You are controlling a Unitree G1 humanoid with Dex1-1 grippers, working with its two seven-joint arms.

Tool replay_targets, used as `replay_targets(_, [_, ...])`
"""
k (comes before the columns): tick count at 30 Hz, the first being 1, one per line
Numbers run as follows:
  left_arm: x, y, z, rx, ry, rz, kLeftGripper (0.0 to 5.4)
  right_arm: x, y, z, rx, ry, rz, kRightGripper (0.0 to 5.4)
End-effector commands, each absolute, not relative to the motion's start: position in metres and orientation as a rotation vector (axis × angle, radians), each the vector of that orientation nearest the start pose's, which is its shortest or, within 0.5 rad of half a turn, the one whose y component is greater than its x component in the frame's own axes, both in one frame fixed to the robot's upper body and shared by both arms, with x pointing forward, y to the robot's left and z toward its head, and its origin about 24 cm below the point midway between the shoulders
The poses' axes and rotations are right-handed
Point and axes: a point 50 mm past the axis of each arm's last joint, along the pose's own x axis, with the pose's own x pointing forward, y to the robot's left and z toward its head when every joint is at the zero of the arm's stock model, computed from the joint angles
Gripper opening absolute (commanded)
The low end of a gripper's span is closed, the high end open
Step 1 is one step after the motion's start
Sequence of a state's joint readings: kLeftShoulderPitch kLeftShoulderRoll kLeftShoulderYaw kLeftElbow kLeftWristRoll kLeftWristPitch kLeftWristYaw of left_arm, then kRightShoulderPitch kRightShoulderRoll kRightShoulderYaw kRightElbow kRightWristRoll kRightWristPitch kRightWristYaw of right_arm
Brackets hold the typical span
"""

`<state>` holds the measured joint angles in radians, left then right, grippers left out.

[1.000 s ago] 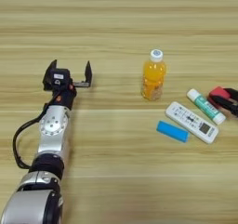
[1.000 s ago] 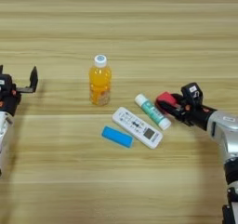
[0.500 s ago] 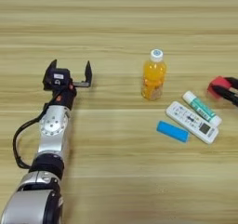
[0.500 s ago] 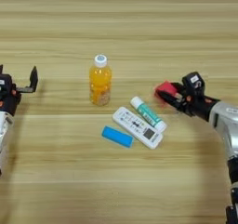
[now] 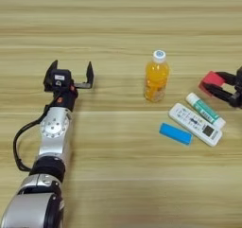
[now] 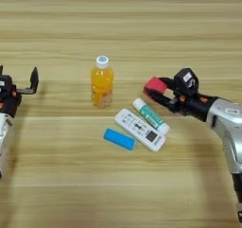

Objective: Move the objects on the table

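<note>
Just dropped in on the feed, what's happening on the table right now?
The right gripper is shut on the small red cube, to the right of the orange-juice bottle and just beyond the top end of the white-and-green tube. The white remote control lies beside the tube, with the flat blue block on its near left. The left gripper hangs open and empty far to the left above the table.

No lettering, brand or number can be read on the bottle (image 6: 102,83), the tube (image 6: 151,116) or the remote control (image 6: 139,129).
</note>
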<state>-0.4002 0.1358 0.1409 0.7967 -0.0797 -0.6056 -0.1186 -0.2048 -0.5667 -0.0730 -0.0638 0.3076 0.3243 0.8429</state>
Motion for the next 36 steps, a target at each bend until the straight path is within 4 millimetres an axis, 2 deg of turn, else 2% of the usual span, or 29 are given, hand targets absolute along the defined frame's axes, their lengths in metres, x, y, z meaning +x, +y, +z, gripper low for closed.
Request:
replay_targets(1, [0.314,0.187,0.037,0.055,-0.225,-0.024,5.4,0.26,-0.195,0.115,-0.22,0.131,0.879,2.29])
replay_targets(9, [0.314,0.185,0.038,0.054,-0.228,-0.024,5.4,0.251,-0.16,0.111,-0.227,0.151,1.053,2.29])
replay_targets(18, [0.314,0.183,0.038,0.052,-0.23,-0.025,5.4,0.255,-0.126,0.092,-0.204,0.199,1.159,2.29])
replay_targets(26, [0.314,0.18,0.037,0.051,-0.23,-0.026,5.4,0.268,-0.113,0.076,-0.177,0.232,1.154,2.29])
replay_targets(36, [0.314,0.179,0.037,0.049,-0.232,-0.026,5.4,0.271,-0.105,0.054,-0.172,0.297,1.165,2.29])
